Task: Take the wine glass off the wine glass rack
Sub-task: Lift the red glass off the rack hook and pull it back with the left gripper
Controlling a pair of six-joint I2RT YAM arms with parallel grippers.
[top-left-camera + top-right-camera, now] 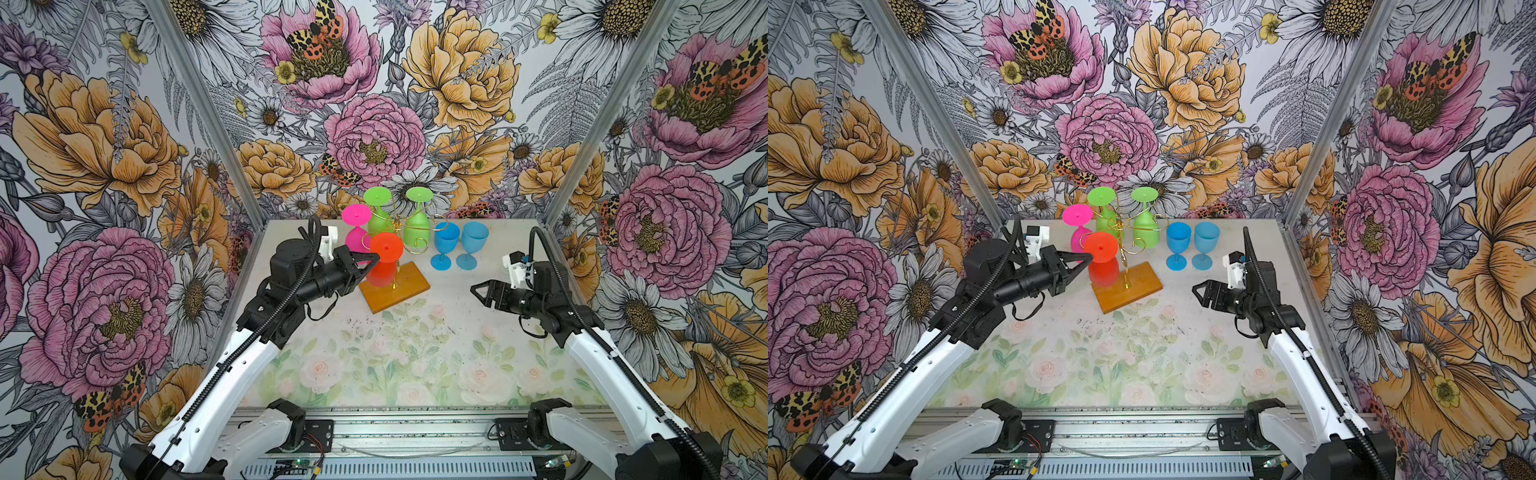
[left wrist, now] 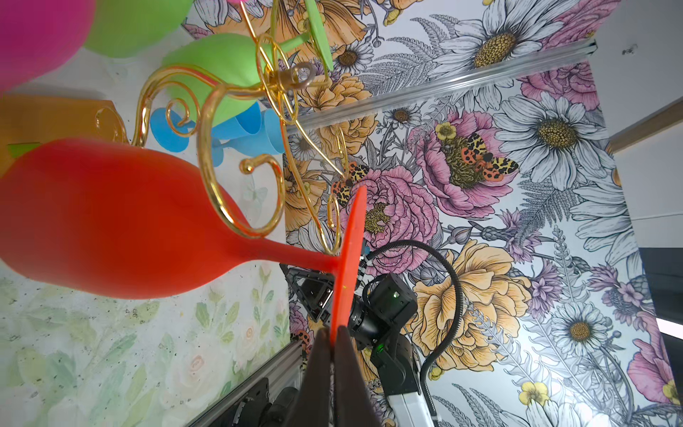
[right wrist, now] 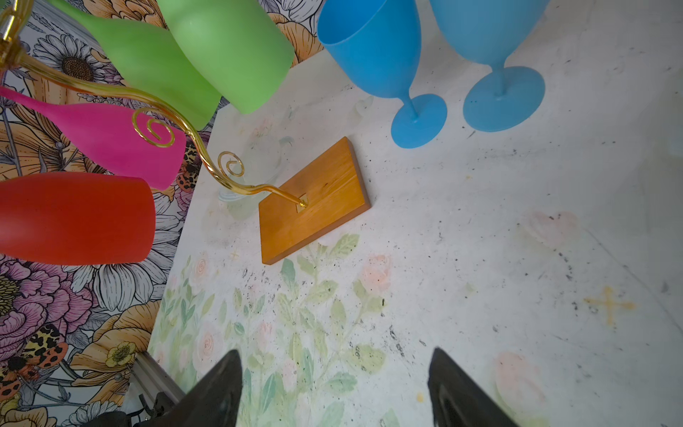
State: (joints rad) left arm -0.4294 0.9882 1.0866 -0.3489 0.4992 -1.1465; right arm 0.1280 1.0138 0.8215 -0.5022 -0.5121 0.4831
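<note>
In both top views the left gripper [image 1: 374,258] covers part of the red glass [image 1: 388,247], which hangs bowl-down at the rack [image 1: 411,286] in mid-frame. The left wrist view shows that gripper pinching the rim of the glass's foot, with the stem against a gold curl; whether the curl encloses it is unclear. The right gripper [image 3: 334,373], cut off at its view's lower edge, stands spread and empty.
</note>
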